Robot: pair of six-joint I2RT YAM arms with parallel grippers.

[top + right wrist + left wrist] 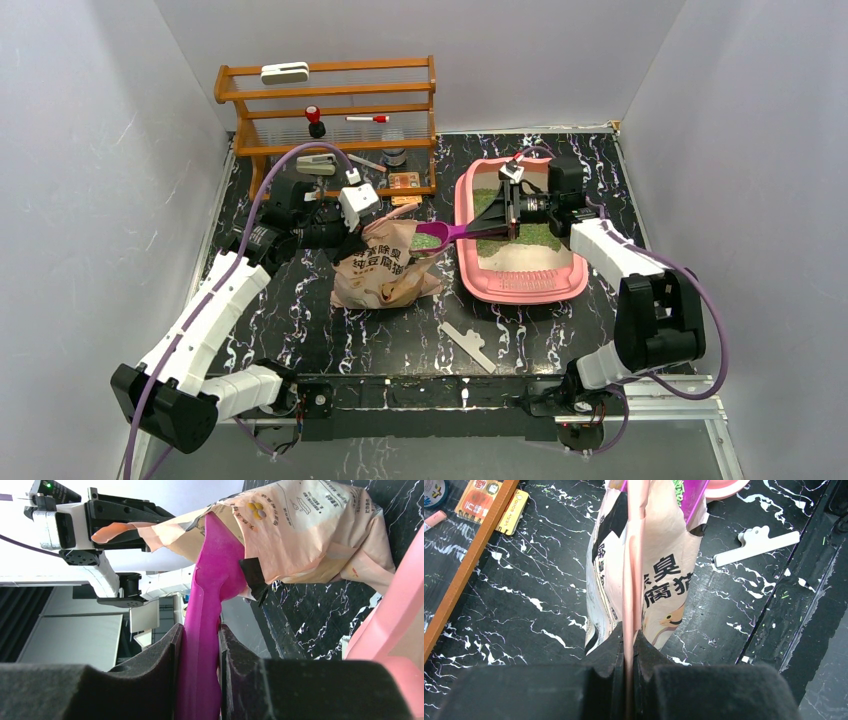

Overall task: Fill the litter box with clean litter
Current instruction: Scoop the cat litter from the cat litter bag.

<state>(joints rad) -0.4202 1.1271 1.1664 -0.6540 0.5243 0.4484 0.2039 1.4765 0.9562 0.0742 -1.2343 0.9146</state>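
The pink litter box (520, 290) lies right of centre, with a layer of green clean litter (540, 237) in its far half. The beige cat-printed bag (385, 272) stands to its left. My left gripper (378, 222) (630, 635) is shut on the bag's (669, 580) pink top edge and holds it up. Over the box's left rim, my right gripper (497, 226) (200, 630) is shut on the handle of the purple scoop (450, 232) (215, 575). The scoop's bowl reaches into the bag's (310, 530) open mouth. Green granules (679, 486) show there.
A wooden shelf rack (330, 110) with small items stands at the back left. Flat packets (484, 500) lie at its foot. A white clip (470, 345) (756, 542) lies on the black marbled table in front of the bag. White walls enclose three sides.
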